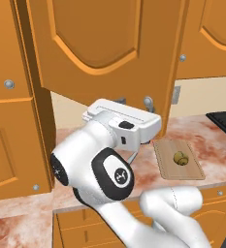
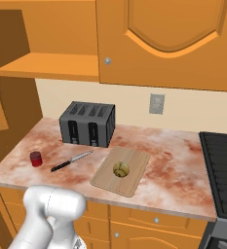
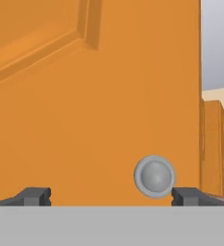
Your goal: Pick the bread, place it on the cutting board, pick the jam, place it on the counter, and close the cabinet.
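The cabinet (image 1: 100, 43) is hanging above the bench (image 2: 173, 146), its arched-panel door (image 3: 94, 96) swung out and facing the hand camera at close range. The door is presenting as a stiff wooden panel on hinges; it is likely to swing lightly, so a flat push on its face near the free edge should serve better than a pinch on the small, smooth, rounded knob (image 3: 155, 176), which would probably slip. The end effector (image 3: 111, 197) is standing released, jaws spread wide and holding nothing, with the knob sitting just inside the right fingertip. On the bench, the board (image 2: 121, 171) is lying in front of the toaster (image 2: 87, 123), carrying the bread (image 2: 121, 169). The knife (image 2: 71, 161) is resting between board and jam (image 2: 35, 158), which is standing upright near the bench's left front edge.
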Robot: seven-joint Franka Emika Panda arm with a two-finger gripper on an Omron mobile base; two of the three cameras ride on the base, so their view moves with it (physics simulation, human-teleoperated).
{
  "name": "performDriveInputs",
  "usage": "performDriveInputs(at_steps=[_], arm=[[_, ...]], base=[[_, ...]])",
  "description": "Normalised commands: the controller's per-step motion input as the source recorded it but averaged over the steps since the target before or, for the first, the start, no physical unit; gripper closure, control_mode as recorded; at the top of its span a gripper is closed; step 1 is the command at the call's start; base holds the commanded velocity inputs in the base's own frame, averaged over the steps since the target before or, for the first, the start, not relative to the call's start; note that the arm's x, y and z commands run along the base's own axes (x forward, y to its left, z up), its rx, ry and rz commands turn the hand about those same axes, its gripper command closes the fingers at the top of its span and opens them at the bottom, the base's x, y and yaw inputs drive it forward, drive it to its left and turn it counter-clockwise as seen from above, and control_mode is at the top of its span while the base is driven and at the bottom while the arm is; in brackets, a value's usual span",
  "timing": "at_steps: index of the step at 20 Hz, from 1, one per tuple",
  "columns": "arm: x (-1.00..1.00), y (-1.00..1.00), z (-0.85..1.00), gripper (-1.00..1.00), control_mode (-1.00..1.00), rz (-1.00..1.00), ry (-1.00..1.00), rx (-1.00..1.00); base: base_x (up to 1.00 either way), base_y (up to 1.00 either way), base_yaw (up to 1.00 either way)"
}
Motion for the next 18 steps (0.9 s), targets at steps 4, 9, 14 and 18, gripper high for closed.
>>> performDriveInputs(at_steps=[4, 9, 14, 18], arm=[[0.15, -0.3, 0.0, -1.0, -1.0, 0.07, 0.0, 0.0], [0.16, -0.29, 0.0, -1.0, -1.0, 0.07, 0.0, 0.0], [0.18, -0.28, 0.0, -1.0, -1.0, 0.07, 0.0, 0.0], [0.23, -0.21, 0.0, -1.0, -1.0, 0.07, 0.0, 0.0]], base=[[0.0, 0.0, 0.0], [0.0, 0.0, 0.0], [0.0, 0.0, 0.0], [0.0, 0.0, 0.0]])
